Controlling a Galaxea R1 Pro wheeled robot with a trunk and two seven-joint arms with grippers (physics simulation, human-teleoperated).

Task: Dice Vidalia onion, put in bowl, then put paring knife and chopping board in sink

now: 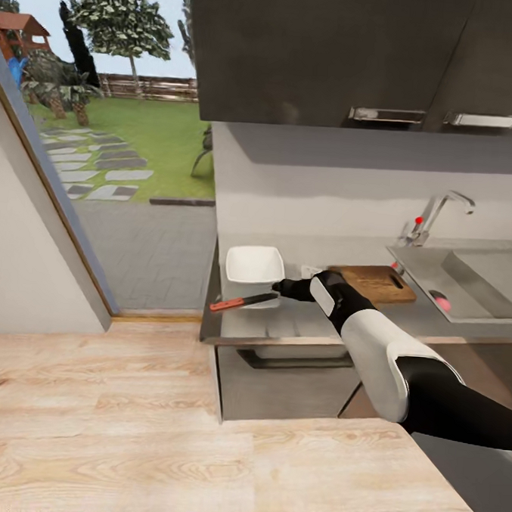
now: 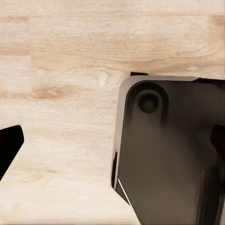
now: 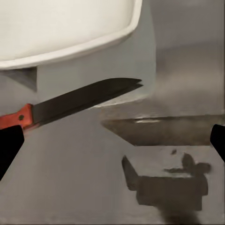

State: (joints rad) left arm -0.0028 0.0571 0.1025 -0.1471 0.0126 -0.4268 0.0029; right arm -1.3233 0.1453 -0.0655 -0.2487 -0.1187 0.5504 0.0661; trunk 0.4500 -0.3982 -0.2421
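Note:
The paring knife (image 1: pixel 243 300) lies on the countertop (image 1: pixel 312 328) in front of the white bowl (image 1: pixel 254 269), red handle to the left, dark blade pointing right. My right gripper (image 1: pixel 281 288) hovers at the blade's tip, open, holding nothing. In the right wrist view the paring knife (image 3: pixel 79 102) lies just below the bowl (image 3: pixel 65 28), and the right gripper (image 3: pixel 112 143) has its fingertips (image 3: pixel 9 145) spread wide. The chopping board (image 1: pixel 377 283) lies right of the gripper, next to the sink (image 1: pixel 496 290). The pinkish Vidalia onion (image 1: pixel 441 302) sits in the sink. My left gripper (image 2: pixel 112 140) hangs open over the floor.
A chrome tap (image 1: pixel 434 214) rises behind the sink. Dark wall cabinets (image 1: pixel 359 58) hang above the counter. A glass door to the garden (image 1: pixel 120 126) stands at the left. Light wooden flooring (image 1: pixel 162 432) lies in front of the counter. A dark part of the robot's body (image 2: pixel 168 150) is below the left gripper.

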